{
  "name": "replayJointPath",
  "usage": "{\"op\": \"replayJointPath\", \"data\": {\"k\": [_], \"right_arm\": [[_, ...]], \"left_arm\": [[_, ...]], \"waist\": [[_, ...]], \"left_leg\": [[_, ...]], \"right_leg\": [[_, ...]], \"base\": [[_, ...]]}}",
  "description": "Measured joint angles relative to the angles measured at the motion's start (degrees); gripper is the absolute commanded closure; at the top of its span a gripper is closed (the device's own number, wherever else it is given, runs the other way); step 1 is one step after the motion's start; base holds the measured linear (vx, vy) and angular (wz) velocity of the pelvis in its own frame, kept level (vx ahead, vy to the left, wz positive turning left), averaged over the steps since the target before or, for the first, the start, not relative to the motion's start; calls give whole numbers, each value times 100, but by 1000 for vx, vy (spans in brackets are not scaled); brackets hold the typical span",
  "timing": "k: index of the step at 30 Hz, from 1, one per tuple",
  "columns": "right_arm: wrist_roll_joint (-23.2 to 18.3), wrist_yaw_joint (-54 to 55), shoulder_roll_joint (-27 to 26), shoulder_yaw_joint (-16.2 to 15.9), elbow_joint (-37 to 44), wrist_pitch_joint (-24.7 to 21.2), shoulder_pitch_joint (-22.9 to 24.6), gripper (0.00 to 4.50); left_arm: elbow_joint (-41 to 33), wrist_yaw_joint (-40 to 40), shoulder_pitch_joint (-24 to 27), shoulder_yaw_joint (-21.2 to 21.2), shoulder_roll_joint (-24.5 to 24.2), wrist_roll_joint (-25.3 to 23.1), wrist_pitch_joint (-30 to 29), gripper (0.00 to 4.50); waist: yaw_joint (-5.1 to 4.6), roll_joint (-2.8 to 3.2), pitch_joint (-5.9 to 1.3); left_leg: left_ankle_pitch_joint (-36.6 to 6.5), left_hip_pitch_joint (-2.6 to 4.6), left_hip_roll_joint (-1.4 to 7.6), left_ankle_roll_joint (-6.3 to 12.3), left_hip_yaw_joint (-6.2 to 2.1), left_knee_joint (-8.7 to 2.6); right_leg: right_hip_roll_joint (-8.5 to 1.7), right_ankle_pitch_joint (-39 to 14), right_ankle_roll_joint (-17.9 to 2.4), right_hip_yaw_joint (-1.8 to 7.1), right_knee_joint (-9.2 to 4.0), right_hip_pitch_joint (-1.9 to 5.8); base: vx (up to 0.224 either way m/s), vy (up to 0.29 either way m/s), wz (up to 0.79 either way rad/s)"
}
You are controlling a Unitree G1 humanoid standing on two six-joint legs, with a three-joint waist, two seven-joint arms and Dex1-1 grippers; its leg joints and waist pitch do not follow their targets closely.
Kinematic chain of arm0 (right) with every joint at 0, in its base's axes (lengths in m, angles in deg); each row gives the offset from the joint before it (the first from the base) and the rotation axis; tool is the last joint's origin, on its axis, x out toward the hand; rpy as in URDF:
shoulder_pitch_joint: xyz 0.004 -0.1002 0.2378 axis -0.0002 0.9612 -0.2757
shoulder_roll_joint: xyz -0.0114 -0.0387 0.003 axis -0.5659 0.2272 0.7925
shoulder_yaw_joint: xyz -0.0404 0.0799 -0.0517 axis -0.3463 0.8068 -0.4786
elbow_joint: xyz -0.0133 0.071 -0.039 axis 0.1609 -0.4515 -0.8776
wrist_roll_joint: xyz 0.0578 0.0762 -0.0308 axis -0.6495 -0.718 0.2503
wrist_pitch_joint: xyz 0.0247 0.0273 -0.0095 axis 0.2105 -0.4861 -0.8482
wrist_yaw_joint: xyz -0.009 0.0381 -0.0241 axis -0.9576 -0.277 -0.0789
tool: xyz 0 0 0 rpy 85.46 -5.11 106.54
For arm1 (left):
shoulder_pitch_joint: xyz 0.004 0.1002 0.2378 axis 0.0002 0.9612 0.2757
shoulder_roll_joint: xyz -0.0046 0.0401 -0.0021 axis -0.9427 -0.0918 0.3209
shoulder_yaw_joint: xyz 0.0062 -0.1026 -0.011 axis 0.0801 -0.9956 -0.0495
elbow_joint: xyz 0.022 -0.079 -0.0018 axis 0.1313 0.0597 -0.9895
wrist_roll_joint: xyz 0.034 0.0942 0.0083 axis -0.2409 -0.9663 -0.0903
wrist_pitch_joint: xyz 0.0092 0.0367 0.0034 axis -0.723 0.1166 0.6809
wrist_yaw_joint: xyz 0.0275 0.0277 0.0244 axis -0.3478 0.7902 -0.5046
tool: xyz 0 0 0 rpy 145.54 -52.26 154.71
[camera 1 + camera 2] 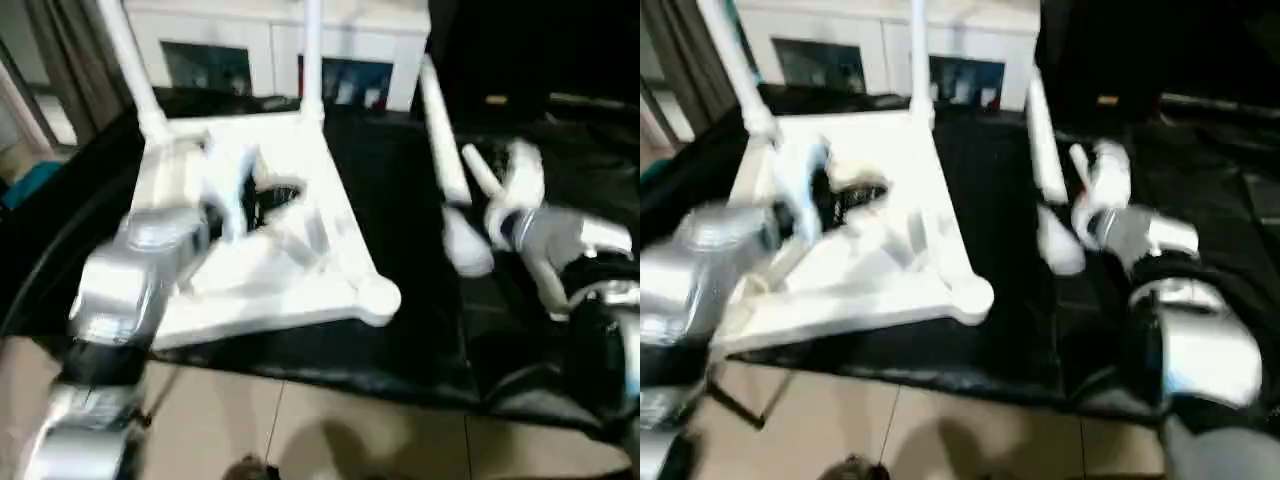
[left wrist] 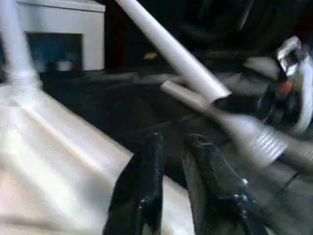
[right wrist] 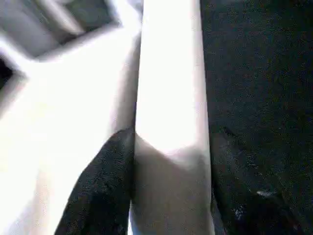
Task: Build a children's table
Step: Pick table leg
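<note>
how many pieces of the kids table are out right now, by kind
table top: 1
legs standing upright at the top's far corners: 2
loose legs over the black mat: 1
total: 4

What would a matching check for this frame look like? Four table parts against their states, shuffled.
Things:
1. table top
2. near corner socket
3. far-corner leg
4. leg in the right wrist view

States:
a. standing upright in its socket
b. between the fingers of the right gripper
c. empty, no leg in it
d. lying underside up on the black mat

Pairs: 1-d, 2-c, 3-a, 4-b
</note>
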Motion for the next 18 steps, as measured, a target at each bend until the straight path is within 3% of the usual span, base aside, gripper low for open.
{"op": "replayJointPath", "data": {"k": [2,7,10,18], "right_arm": [[-661,-238,-218,-54,1554,-568,810,266],[-1416,-743,-237,-326,3260,-1062,1668,266],[-1749,-932,-260,-395,3951,-1425,1893,266],[-1907,-702,-196,-501,4777,-1802,2352,266]], "left_arm": [[381,214,-285,-253,355,255,-64,313],[758,387,-617,-573,885,609,-228,283],[807,421,-821,-620,1094,777,-324,261],[995,451,-942,-662,1337,1027,-393,210]], "waist": [[129,-44,14],[186,-94,18],[167,-114,17],[117,-139,18]], "left_leg": [[2,-19,9,3,-1,10],[-5,-43,8,14,7,40],[-5,-30,7,13,7,41],[-3,-27,9,9,5,39]], "right_leg": [[3,-3,2,-5,-5,-8],[-4,-3,3,1,-12,-15],[-5,0,6,3,-18,-1],[-4,-13,51,-2,-24,-1]], "base": [[0,0,0],[0,0,0],[0,0,0],[0,0,0]]}}
